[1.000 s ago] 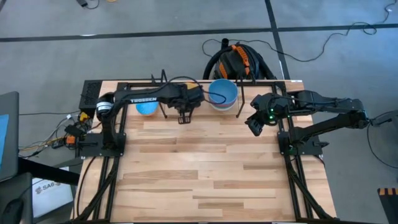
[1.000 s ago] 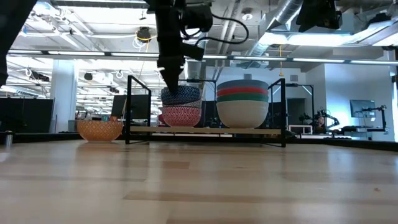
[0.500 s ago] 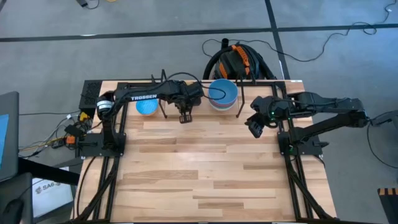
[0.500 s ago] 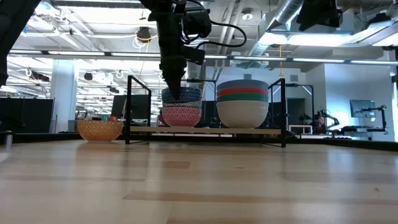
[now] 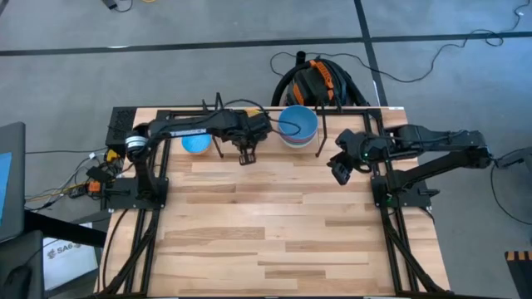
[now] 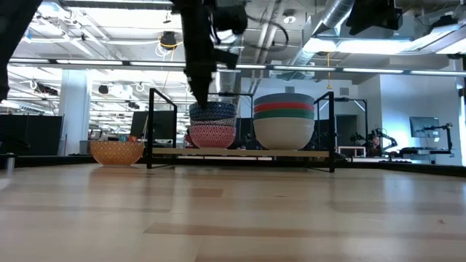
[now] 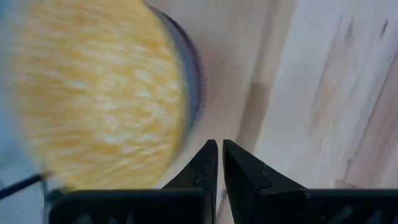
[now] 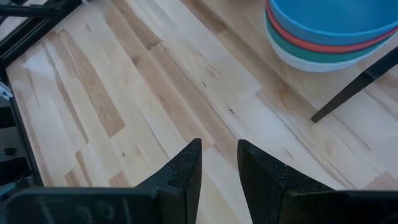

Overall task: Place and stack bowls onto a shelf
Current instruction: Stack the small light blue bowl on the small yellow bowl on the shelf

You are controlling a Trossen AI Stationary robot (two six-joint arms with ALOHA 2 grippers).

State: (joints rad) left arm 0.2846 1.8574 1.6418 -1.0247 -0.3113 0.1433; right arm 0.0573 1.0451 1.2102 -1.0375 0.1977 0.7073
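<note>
At the back of the table [image 5: 274, 224] in the high view we see the shelf [image 6: 240, 151], a low black rod rack. In the low view it holds two stacks. At centre, a blue-white patterned bowl [image 6: 212, 111] sits in a red patterned bowl [image 6: 212, 135]. To the right, a larger blue bowl [image 6: 284, 98] tops a red bowl [image 6: 284, 106], a green bowl [image 6: 284, 114] and a white bowl [image 6: 284, 133]. A yellow bowl [image 6: 116, 151] stands on the table left of the rack, and its light blue inside [image 5: 196, 143] shows at upper left in the high view.

Our left gripper [image 5: 245, 154] hangs over the centre stack's front edge, fingers [image 7: 202, 163] nearly together and holding nothing. Our right gripper [image 5: 340, 169] waits to the right of the rack, fingers [image 8: 186, 165] slightly parted, empty.

A black and orange bag [image 5: 316, 81] lies on the floor behind the table.
</note>
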